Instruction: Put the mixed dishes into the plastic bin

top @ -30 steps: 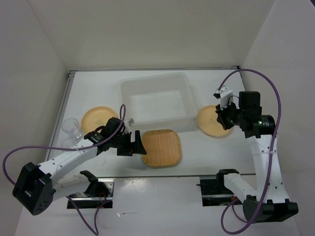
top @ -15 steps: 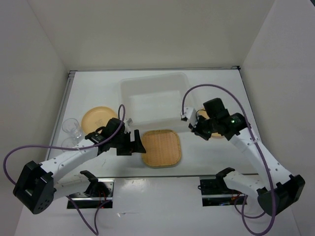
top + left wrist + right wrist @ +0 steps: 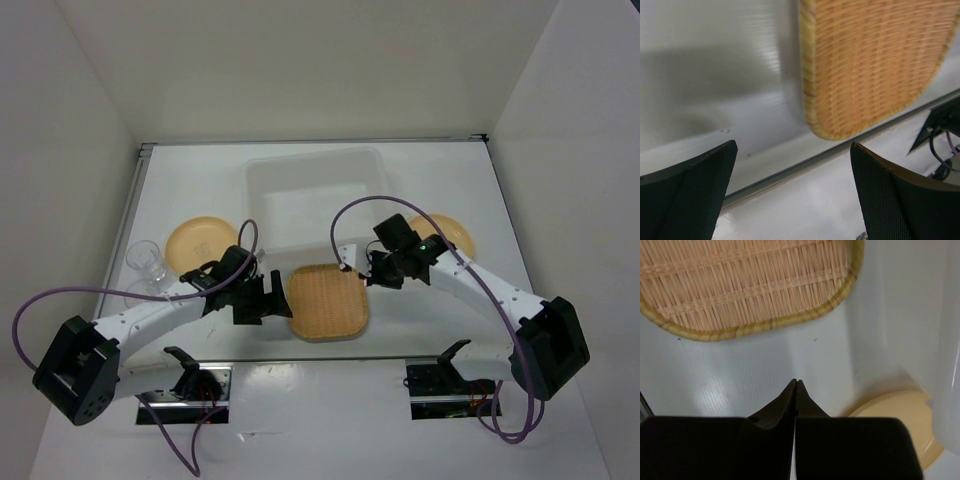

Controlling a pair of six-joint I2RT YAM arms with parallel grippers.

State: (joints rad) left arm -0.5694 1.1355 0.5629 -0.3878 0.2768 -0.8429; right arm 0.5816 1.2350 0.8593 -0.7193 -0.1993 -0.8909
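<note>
The woven rounded-square tan plate (image 3: 328, 301) lies on the table in front of the translucent plastic bin (image 3: 316, 205). My left gripper (image 3: 278, 301) is open and empty at the plate's left edge; the plate's corner (image 3: 875, 65) shows ahead of its jaws. My right gripper (image 3: 367, 270) is shut and empty just right of the plate's far right corner (image 3: 755, 285). One round tan plate (image 3: 198, 241) lies left of the bin, another (image 3: 447, 236) to its right, also seen in the right wrist view (image 3: 900, 422). Clear cups (image 3: 145, 257) stand at far left.
The table's front edge and metal strip (image 3: 805, 162) run just below the woven plate. The arm bases and mounts (image 3: 190, 380) sit along the near edge. White walls enclose the table on three sides.
My right arm swung left and down from above the right round plate to the woven plate's right corner, uncovering that round plate. My left gripper shifted slightly, staying at the plate's left edge.
</note>
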